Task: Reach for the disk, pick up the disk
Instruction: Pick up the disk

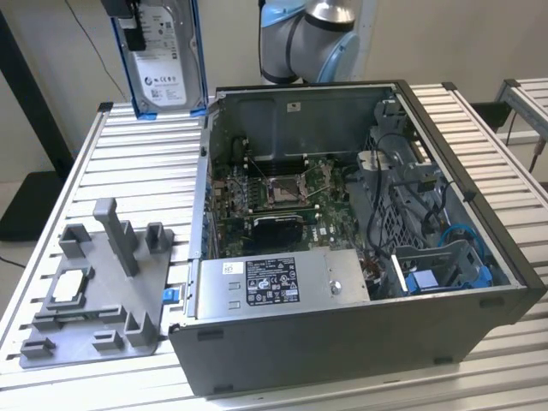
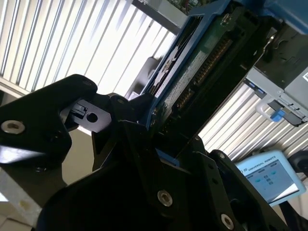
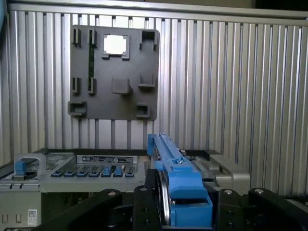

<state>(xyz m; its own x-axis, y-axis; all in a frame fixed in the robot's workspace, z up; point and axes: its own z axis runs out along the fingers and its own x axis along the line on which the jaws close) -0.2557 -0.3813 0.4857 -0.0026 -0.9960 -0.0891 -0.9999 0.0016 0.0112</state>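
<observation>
One disk and it's in the gripper, up at the far corner of the slatted metal table, on the exterior view's left. It hangs upright with the white label facing that camera and the blue frame running down both long edges. The jaws are closed on it near its top end. Its bottom edge lines up with the table's far rim in that view, so I can't tell from there whether it clears the table.

In the first wrist view you look along the blue frame edge of the disk, with a black finger pressed in on either side. The second wrist view shows the other face of the disk, circuit-board side, tilted across the shot with the black gripper body below it.

The open computer case lies on its side in the middle of the table, just beside the held disk, with the motherboard showing and the power supply along the near edge. Off on the exterior view's left sits a grey fixture plate with a small silver square chip resting in one pocket, well apart from the gripper. A tablet-style pendant is visible in the second wrist view.
</observation>
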